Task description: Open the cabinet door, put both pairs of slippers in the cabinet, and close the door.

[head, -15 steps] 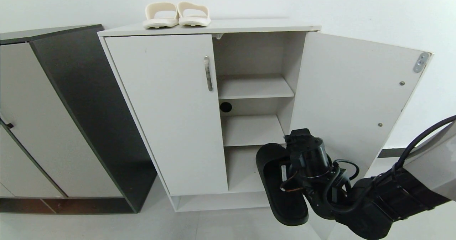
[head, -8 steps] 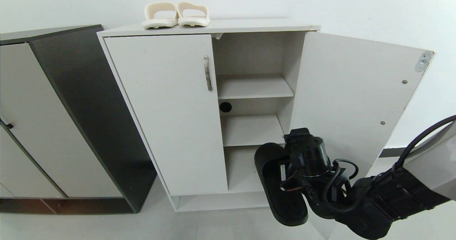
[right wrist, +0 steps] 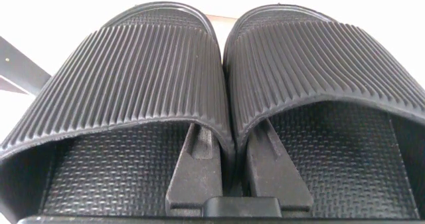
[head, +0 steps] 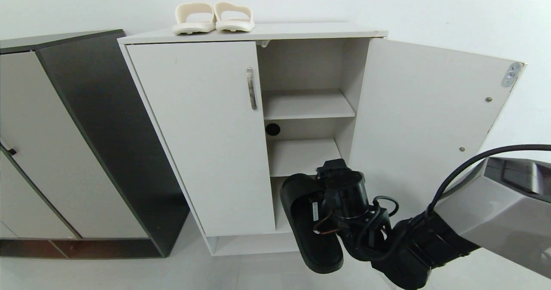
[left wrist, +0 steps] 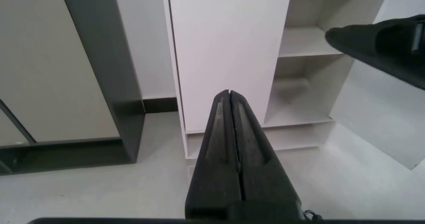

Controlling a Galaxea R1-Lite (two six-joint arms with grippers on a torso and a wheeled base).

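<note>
Right gripper (right wrist: pixel 229 163), clamped on black ribbed rubber slippers (head: pixel 308 225), has shifted left toward open white wooden cabinet (head: pixel 206 131), lower centre; left gripper (left wrist: pixel 229 101) closed, empty.

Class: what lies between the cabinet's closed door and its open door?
Head view: the open compartment's shelves; low in front, black slippers in the right end effector.

My right arm (head: pixel 413 247) is held low and forward, wrist rolled sideways. Its gripper (right wrist: pixel 230 137) is clamped on the paired black slippers (right wrist: pixel 153 71), with one finger (right wrist: pixel 192 167) under each strap, as far as I can tell. My left gripper (left wrist: pixel 229 103) points forward, nearly level, fingers pressed flat together.
</note>
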